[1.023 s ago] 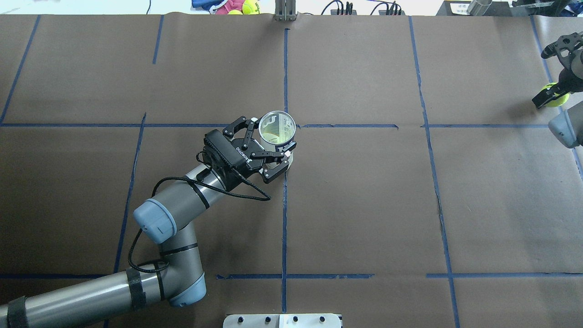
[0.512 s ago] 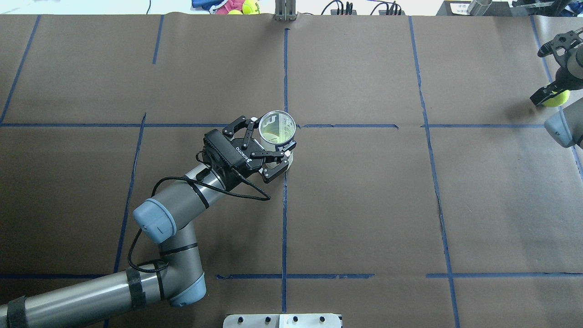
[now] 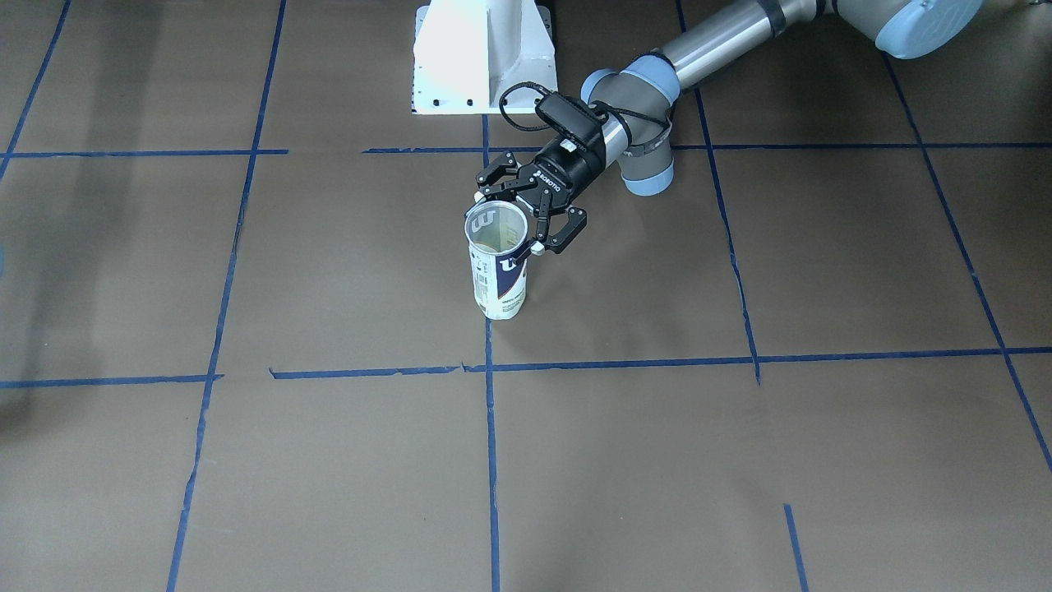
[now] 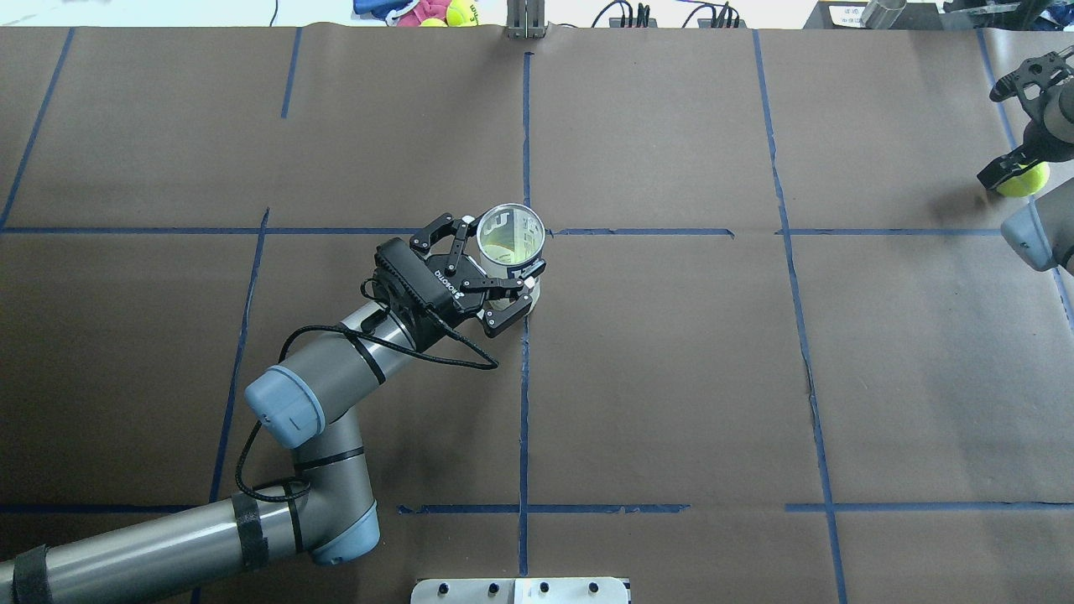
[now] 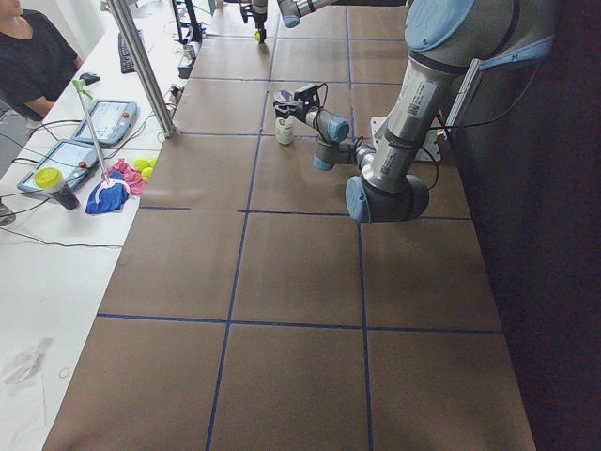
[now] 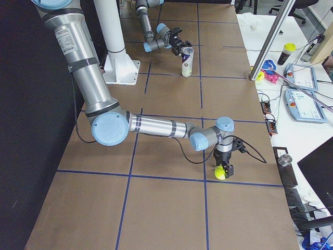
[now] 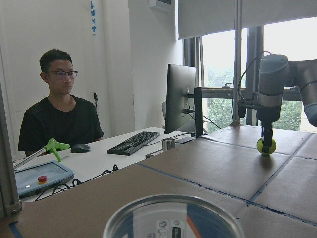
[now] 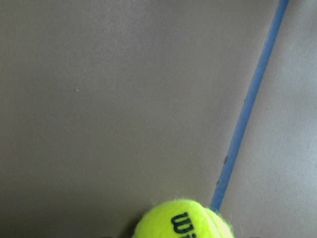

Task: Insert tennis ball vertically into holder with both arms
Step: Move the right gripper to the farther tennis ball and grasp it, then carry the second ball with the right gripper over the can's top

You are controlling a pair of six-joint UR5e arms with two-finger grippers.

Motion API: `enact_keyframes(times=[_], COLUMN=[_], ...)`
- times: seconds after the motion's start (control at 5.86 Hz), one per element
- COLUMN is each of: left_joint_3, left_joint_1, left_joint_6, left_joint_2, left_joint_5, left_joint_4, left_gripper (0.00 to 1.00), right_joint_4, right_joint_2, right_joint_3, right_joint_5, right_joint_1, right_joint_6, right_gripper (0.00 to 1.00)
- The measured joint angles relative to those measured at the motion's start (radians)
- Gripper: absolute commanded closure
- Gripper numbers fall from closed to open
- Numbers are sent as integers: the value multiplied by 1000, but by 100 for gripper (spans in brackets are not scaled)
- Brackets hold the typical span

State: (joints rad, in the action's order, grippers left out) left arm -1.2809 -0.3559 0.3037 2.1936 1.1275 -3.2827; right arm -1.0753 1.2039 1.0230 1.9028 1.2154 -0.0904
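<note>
The holder (image 4: 510, 236) stands upright with its mouth open near the table's centre, also in the front view (image 3: 498, 275). My left gripper (image 4: 502, 258) is shut on its side just below the rim, also seen from the front (image 3: 511, 224). The holder's rim fills the bottom of the left wrist view (image 7: 173, 218). The tennis ball (image 4: 1025, 179) is at the table's far right, between the fingers of my downward-pointing right gripper (image 4: 1017, 174), at or just above the paper. It shows in the right-side view (image 6: 222, 173) and the right wrist view (image 8: 183, 221).
The white pedestal base (image 3: 483, 57) is at the robot's side. A metal post (image 4: 526, 18), cables and toys (image 4: 432, 10) line the far edge. An operator (image 7: 62, 119) sits at a desk beyond it. Blue tape lines cross the brown paper.
The right wrist and the ball are in about the same place as before. The left arm and the holder have not moved.
</note>
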Motion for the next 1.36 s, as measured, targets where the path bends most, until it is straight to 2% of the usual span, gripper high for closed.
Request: enact_keyframes(times=[0.17, 0.34, 0.51, 0.68, 0.85, 1.19, 1.36], left_joint_3=[0, 0, 0, 1, 1, 2, 2], left_joint_1=[0, 0, 0, 0, 0, 0, 0], left_joint_6=[0, 0, 0, 0, 0, 0, 0], left_joint_2=[0, 0, 0, 0, 0, 0, 0], left_joint_5=[0, 0, 0, 0, 0, 0, 0], left_joint_4=[1, 1, 0, 1, 1, 1, 1], left_gripper=[10, 10, 10, 10, 10, 10, 10], right_joint_4=[1, 3, 6, -10, -69, -374, -529], right_joint_2=[2, 2, 1, 0, 4, 7, -1], right_joint_3=[-4, -5, 2, 51, 160, 534, 732], right_joint_5=[-2, -3, -3, 3, 11, 77, 160], right_joint_1=[0, 0, 0, 5, 11, -1, -39], right_joint_6=[-1, -6, -17, -26, -31, -119, -254], right_gripper=[75, 98, 100, 100, 100, 100, 100])
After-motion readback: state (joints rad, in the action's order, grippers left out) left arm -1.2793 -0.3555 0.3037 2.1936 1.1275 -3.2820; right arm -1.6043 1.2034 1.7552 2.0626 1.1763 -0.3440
